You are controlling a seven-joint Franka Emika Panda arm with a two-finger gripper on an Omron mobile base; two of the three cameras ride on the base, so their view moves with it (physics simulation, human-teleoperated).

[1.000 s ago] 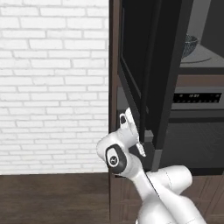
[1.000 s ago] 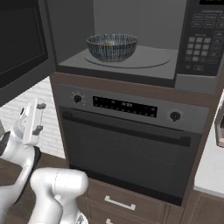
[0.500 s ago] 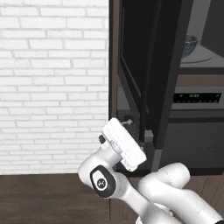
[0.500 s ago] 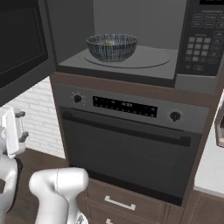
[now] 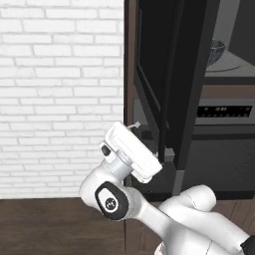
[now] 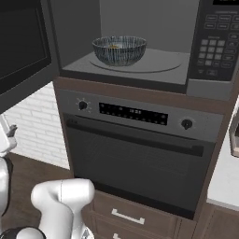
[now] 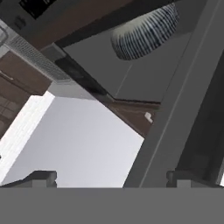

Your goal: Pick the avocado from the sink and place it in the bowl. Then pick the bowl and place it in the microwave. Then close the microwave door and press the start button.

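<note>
The ribbed grey bowl (image 6: 119, 50) stands on the turntable inside the open microwave (image 6: 140, 70). A golden-brown bit of the avocado (image 6: 113, 46) shows over its rim. The microwave door (image 5: 174, 74) is swung wide to the left, seen edge-on in the left base view and as a black panel (image 6: 23, 46) in the right base view. My gripper (image 5: 142, 130) hangs below and left of the door's lower edge, open and empty. In the hand view my gripper (image 7: 113, 178) looks up past the door's grey frame (image 7: 175, 109) at the bowl (image 7: 146, 30). The sink is out of view.
The microwave keypad (image 6: 217, 42) sits right of the cavity. Below is an oven (image 6: 135, 154) with knobs, a display strip and a bar handle, then drawers (image 6: 126, 217). A white brick wall (image 5: 60, 99) lies to the left, over a dark wood floor (image 5: 50, 224).
My hand has swung left and turned, away from the oven front and under the open door; in the right base view it slid to the left edge. Bowl and door have not moved.
</note>
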